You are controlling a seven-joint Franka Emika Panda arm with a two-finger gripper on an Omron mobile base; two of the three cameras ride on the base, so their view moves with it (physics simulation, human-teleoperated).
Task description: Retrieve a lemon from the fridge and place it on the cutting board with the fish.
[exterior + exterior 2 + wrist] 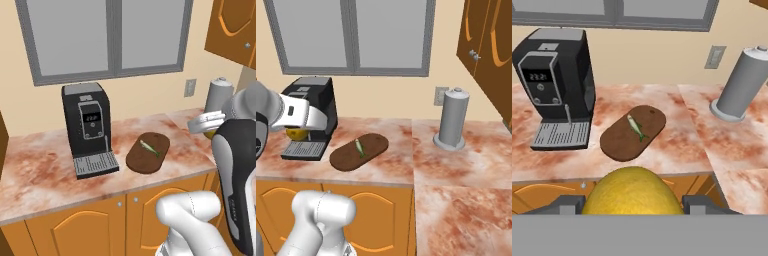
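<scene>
A yellow lemon sits between my gripper's two dark fingers at the bottom of the hand view, and the gripper is shut on it. In the right base view the lemon hangs under the hand, above the counter's front edge and left of the board. The dark brown cutting board lies on the marble counter, ahead of the gripper. On its far half lies the small greenish fish. The fridge is out of view.
A black coffee machine stands left of the board. A grey cylinder on a round base stands at the right near a wall outlet. Wooden wall cabinets hang at the upper right.
</scene>
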